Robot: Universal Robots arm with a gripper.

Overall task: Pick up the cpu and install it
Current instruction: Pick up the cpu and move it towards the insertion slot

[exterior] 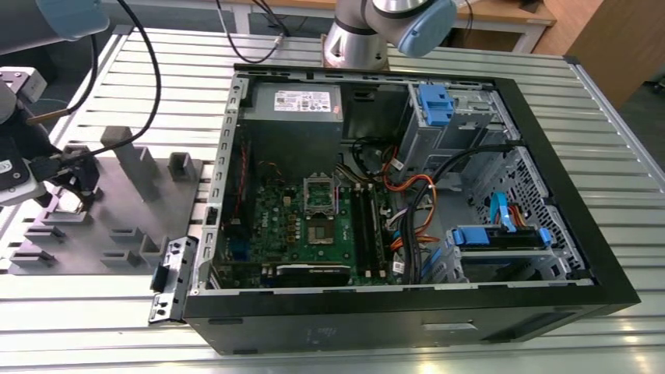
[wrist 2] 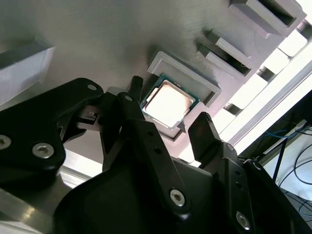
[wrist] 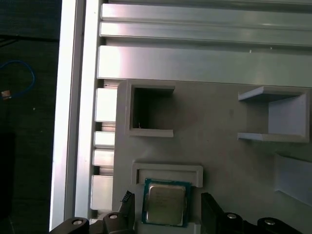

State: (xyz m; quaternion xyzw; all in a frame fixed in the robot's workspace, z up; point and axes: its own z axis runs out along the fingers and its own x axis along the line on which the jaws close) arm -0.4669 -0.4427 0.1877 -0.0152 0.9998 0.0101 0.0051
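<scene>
Second wrist view shows the claw (wrist 2: 169, 101) released, straddling the cpu (wrist 2: 168, 105) in its grey walled nest (wrist 2: 183, 70)

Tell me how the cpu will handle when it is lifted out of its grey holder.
The cpu is a thin flat square with a metal top, so probably stiff and light. Its shiny lid looks smooth, so it may slip unless gripped squarely. It lies flat in a walled grey holder, so it likely won't roll or tip.

Claw (wrist 2: 169, 101) spread astride cpu (wrist 2: 168, 104) in grey holder (wrist 2: 181, 69).
</scene>
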